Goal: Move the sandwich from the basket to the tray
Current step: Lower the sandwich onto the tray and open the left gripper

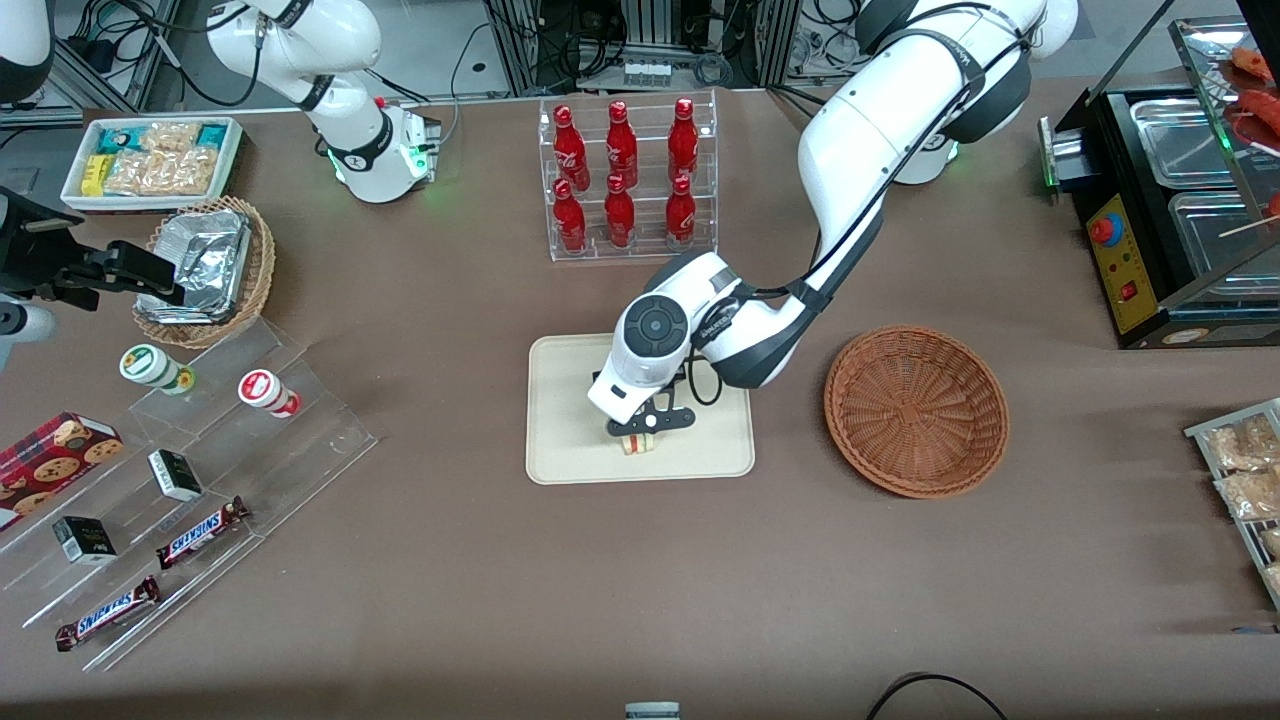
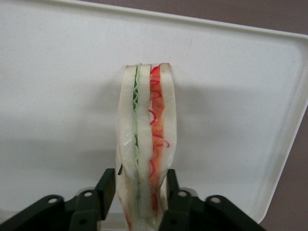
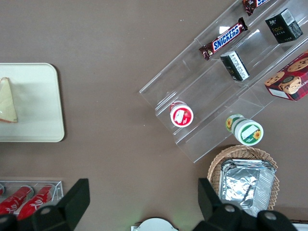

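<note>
Robot lab standing in as a snack shop

Cables and aluminium framing (image 1: 640, 35) are running along the counter's (image 1: 450, 300) twelve o'clock edge, while shop goods are sitting on display: red bottles (image 1: 622, 175) in a clear rack, chocolate bars (image 1: 203, 531) on acrylic steps (image 1: 215, 470), and a hot-food warmer (image 1: 1170, 200) at two o'clock.

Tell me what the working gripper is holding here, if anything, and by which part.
The gripper holds the sandwich over the tray, its fingers pressed on the two outer bread faces at one end of the wedge. The basket has nothing in it.
</note>
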